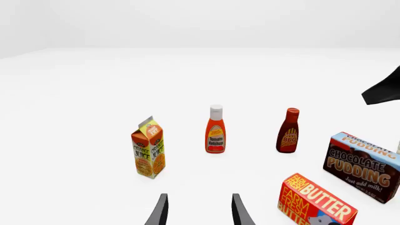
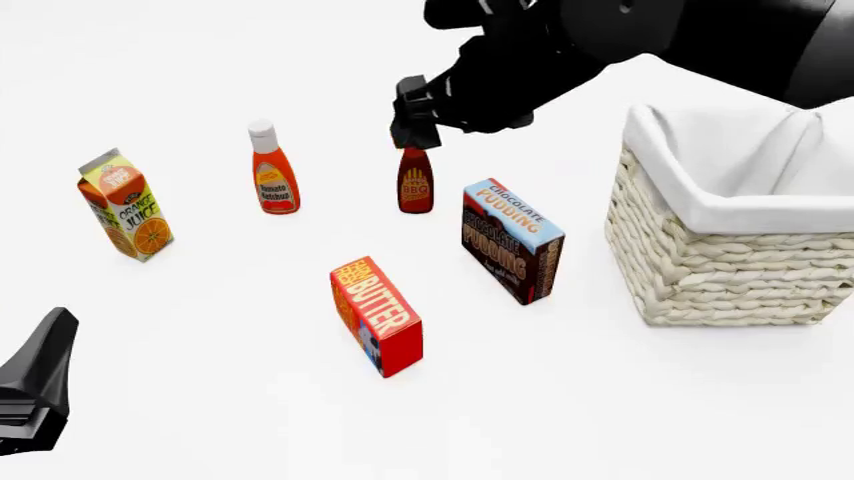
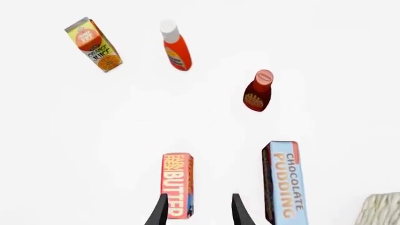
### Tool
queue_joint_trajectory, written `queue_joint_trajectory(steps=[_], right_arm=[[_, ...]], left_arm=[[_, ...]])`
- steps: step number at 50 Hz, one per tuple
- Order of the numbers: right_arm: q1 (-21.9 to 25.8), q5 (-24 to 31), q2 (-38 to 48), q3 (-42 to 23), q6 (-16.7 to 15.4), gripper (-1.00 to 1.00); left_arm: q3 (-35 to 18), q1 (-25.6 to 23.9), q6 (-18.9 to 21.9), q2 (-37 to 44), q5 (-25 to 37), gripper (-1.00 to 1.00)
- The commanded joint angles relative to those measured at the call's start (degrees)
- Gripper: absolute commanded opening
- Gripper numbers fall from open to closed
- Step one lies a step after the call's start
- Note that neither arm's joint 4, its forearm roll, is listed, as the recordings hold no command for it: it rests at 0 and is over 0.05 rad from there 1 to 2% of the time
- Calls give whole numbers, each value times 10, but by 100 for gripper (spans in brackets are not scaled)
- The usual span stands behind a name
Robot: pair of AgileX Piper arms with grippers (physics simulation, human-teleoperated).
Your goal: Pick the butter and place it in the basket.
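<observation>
While the butter (image 2: 378, 316) is standing on its long edge near the middle of the white surface (image 2: 214, 390), nothing is touching it. From the butter, in the front view, the chocolate pudding box (image 2: 511, 240) is sitting close by at about two o'clock, also on edge, and the basket (image 2: 737, 225) is resting well apart at about three o'clock, its white cloth lining folding over the rim. A BBQ sauce bottle (image 2: 416, 180) is standing at about twelve o'clock, a ketchup bottle (image 2: 274, 168) at about eleven, and an orange juice carton (image 2: 124, 204) at about ten. The right pincer (image 3: 198, 209) is hovering high over the surface with its fingers spread apart and gripping nothing, the butter showing just below one fingertip. The left pincer (image 1: 198, 209) is waiting low at about eight o'clock, likewise parted and carrying nothing.
</observation>
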Motion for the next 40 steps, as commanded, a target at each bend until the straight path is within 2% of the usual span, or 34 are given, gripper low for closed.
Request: queue_joint_trajectory(steps=[1,28,40], right_arm=[[9,1,27,-24,10,100],[23,14,78,-72,5,100],[36,9,104,-76,14,100]], left_arm=[[0,0,0,0,0,100],[0,0,0,0,0,100],[0,0,0,0,0,100]])
